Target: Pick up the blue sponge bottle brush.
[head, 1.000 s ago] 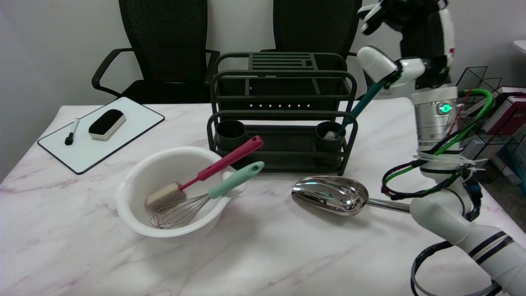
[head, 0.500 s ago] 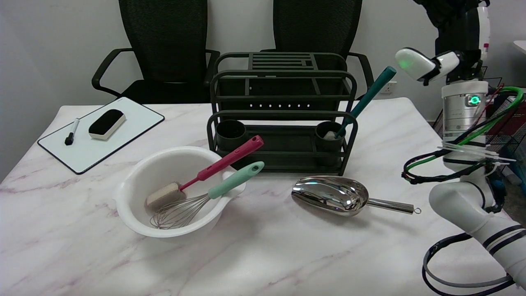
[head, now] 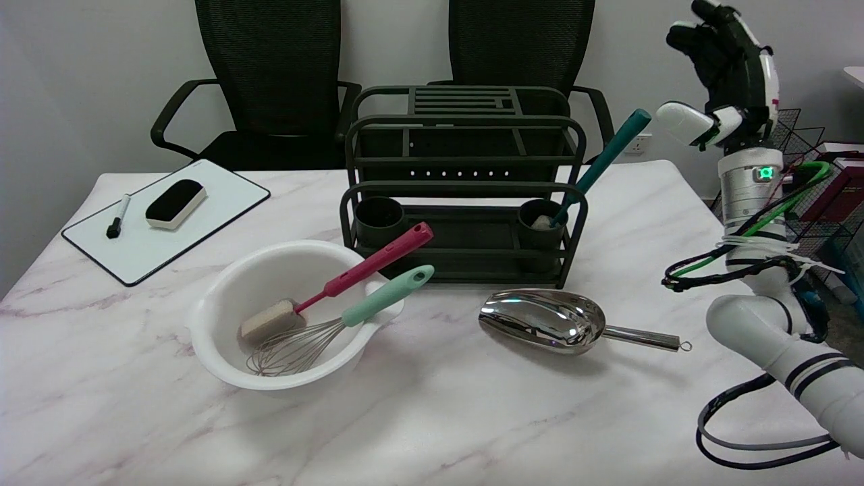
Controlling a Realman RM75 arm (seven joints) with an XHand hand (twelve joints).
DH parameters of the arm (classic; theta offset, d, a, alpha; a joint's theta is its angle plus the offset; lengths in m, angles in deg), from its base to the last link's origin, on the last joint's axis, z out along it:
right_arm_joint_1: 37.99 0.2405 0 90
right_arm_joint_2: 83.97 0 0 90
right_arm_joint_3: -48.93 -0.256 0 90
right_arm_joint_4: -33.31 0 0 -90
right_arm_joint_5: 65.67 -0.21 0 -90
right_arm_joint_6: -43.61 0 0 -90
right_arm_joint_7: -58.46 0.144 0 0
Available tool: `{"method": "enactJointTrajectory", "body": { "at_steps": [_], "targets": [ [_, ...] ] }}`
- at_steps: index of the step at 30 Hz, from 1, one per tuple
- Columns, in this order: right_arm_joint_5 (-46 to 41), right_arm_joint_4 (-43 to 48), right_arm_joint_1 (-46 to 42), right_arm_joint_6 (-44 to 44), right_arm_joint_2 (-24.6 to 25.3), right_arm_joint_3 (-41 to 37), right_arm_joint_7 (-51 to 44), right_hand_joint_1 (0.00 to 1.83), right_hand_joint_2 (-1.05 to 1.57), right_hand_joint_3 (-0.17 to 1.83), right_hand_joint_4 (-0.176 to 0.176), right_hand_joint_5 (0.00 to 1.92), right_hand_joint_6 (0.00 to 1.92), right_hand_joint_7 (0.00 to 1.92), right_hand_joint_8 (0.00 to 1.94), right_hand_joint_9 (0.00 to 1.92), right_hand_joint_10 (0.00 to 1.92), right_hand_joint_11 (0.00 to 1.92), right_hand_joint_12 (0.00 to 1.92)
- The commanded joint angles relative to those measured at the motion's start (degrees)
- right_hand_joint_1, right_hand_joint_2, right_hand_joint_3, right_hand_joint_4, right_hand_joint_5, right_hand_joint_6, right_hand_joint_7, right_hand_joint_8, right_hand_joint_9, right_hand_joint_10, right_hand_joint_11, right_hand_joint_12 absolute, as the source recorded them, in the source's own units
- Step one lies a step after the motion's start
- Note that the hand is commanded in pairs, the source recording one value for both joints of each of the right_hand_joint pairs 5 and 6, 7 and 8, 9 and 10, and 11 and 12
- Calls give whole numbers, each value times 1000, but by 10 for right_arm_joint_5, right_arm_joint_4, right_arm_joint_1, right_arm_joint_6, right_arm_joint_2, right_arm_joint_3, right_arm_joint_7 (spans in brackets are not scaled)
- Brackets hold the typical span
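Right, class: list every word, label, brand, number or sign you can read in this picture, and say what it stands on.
None can be read.
The whiteboard is blank; the marker shows no legible print.
The dish rack, bowl and scoop carry no visible markings.
The red patch on the right hand is too small to read.

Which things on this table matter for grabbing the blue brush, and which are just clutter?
Job: teal-handled sponge bottle brush, its dark cup, right hand.
Clutter: white bowl, red sponge brush, mint-handled whisk, steel scoop, whiteboard.
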Motion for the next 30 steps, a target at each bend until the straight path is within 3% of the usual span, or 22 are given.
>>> {"method": "enactJointTrajectory", "body": {
  "at_steps": [1, 16, 25, 30],
  "targets": [
    [-13, -173, 65, 13, -12, 58, 98, 1087, -428, 981, 0, 472, 472, 660, 660, 598, 598, 359, 359],
    [-13, -224, 65, 14, -9, 104, 160, 1090, -403, 964, 0, 436, 436, 678, 678, 623, 623, 376, 376],
    [-13, -165, 35, -6, -2, 119, 187, 1065, -211, 830, 0, 435, 435, 730, 730, 649, 649, 430, 430],
    [-13, -136, 8, -27, 1, 108, 187, 1077, -75, 803, 0, 494, 494, 792, 792, 741, 741, 565, 565]
  ]
}}
